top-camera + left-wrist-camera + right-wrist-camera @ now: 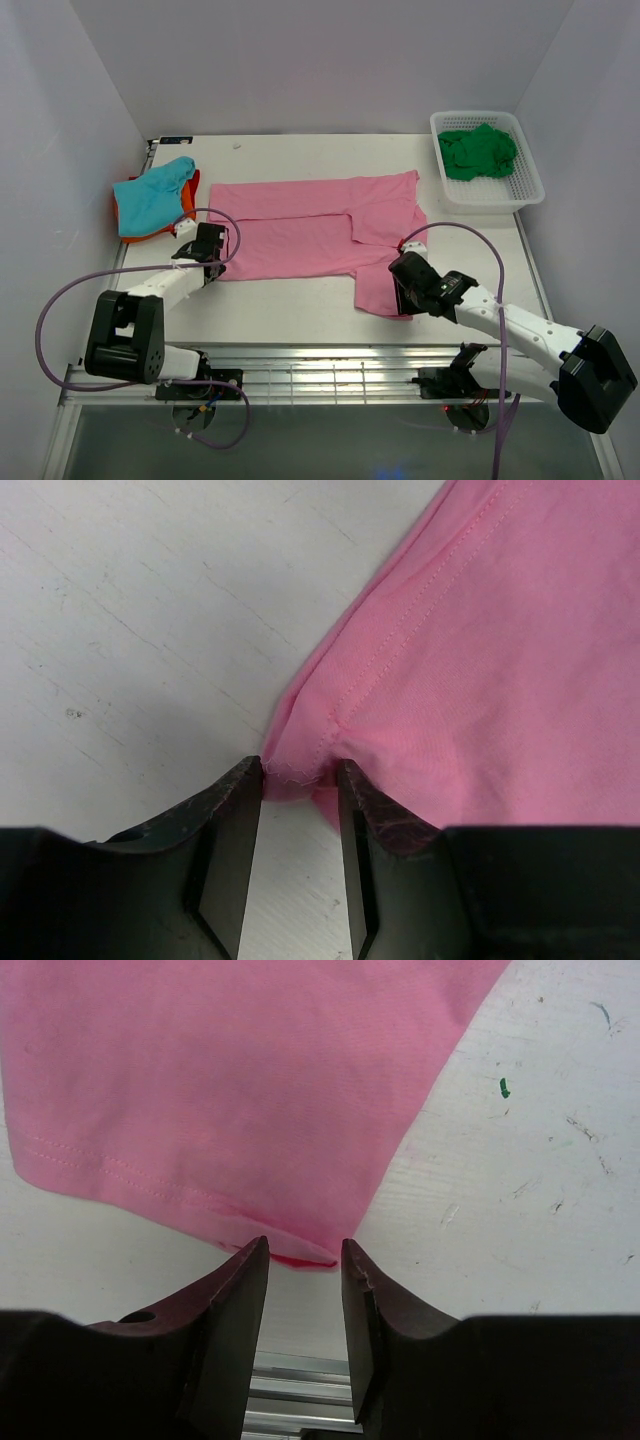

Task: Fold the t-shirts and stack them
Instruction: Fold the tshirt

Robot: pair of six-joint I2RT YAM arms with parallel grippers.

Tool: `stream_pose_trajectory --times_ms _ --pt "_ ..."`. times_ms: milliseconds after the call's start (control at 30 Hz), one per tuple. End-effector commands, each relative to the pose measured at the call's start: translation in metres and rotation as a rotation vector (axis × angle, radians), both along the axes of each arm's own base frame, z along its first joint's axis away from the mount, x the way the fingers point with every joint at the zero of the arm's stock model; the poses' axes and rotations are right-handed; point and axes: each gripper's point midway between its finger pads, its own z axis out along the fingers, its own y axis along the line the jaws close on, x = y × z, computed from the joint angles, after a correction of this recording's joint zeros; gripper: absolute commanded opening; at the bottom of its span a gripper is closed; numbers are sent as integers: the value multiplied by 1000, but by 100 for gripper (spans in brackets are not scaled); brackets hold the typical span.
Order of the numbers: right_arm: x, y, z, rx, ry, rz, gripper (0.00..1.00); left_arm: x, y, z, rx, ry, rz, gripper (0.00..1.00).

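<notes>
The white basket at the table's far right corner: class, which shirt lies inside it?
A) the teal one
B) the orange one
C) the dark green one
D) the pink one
C: the dark green t-shirt lies crumpled inside the white mesh basket.

Both my arms are down low over the table, reaching forward from the bases. Left arm angles in toward centre, left gripper tipped down near the surface. In the left wrist view its fingers are a narrow gap apart with pink cloth bunched between the tips, but it's not clamped on fabric. Right arm stretches from the far right base across to centre, elbow low, right gripper pointing down. Right wrist view: fingers slightly apart, straddling a cloth corner; can't confirm it's pinched.
</notes>
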Motion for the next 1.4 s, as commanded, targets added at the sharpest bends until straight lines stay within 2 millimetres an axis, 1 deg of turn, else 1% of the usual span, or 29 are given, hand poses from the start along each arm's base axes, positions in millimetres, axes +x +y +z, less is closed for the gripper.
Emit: stream_pose_trajectory --times_ms 0,100,367,633,1033,1200,1367 --pt "3 -1 4 -6 -15 -27 42 10 -1 16 -12 -44 4 47" --pt "0 1 3 0 1 -26 43 10 -1 17 -12 -40 10 46" --pt "-14 4 -11 21 59 -23 43 11 -1 20 -13 -51 12 46" --pt "-26 1 -21 5 87 -36 42 12 0 21 -13 -54 14 46" --pt "-18 -7 -21 -70 72 -69 43 13 0 21 -7 -58 7 45" --pt "-17 -7 -18 -63 60 -72 43 14 0 20 -4 -56 7 45" --pt "-17 -7 -22 -69 68 -65 41 13 1 20 -3 -54 8 45"
